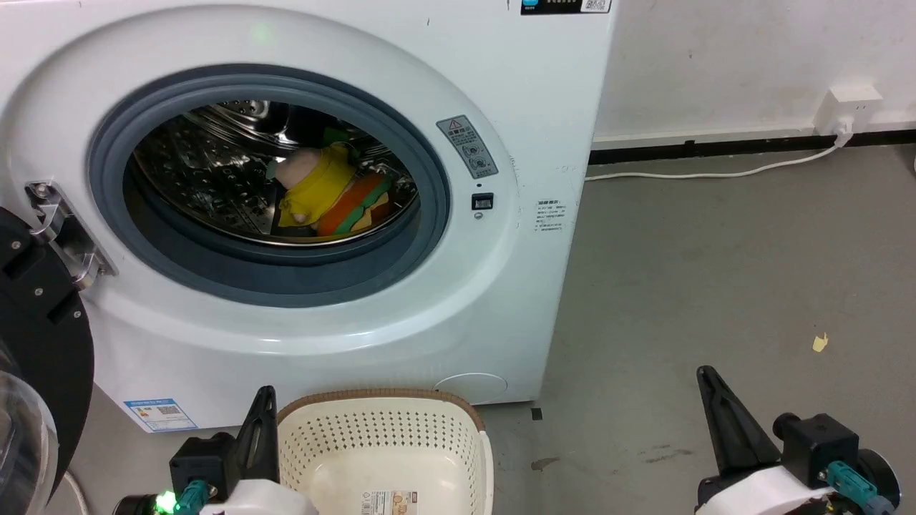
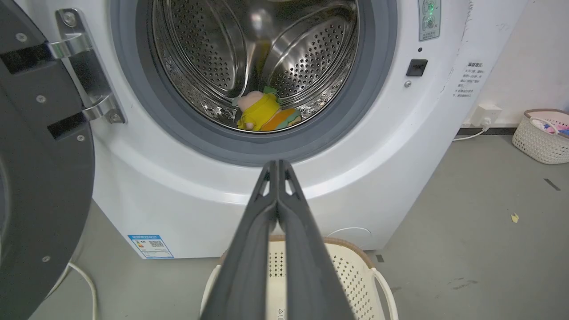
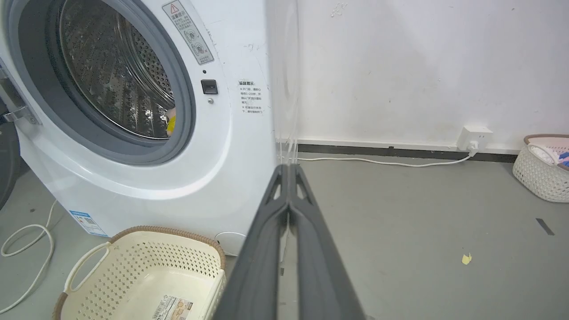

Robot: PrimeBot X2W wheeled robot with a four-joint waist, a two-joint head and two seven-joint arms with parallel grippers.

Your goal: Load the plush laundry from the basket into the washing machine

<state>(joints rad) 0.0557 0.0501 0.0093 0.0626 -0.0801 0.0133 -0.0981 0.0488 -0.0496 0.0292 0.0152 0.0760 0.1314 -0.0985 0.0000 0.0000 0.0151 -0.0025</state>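
The plush laundry (image 1: 325, 193) is lying inside the washing machine (image 1: 501, 71), resting on the bottom of the shiny perforated drum just behind the grey rubber rim. Its pale pink head is pointing left and its orange and green striped part right. The black-framed door (image 1: 36, 343) is standing swung open at the left. The basket (image 1: 386, 398) is sitting on the grey floor (image 1: 715, 286) close in front of the machine's base, a label sticker showing on its bottom. In the head view the left hand (image 1: 266, 395) is hovering just beside the basket's left rim, its two dark fingers pressed together. The right hand (image 1: 705, 373) is hanging over the floor well to the right of the basket, its fingers likewise pressed together. A white cable (image 1: 715, 174) is running along the far wall to a socket (image 1: 848, 107), and a second basket (image 3: 540, 171) is sitting at the far right by that wall.
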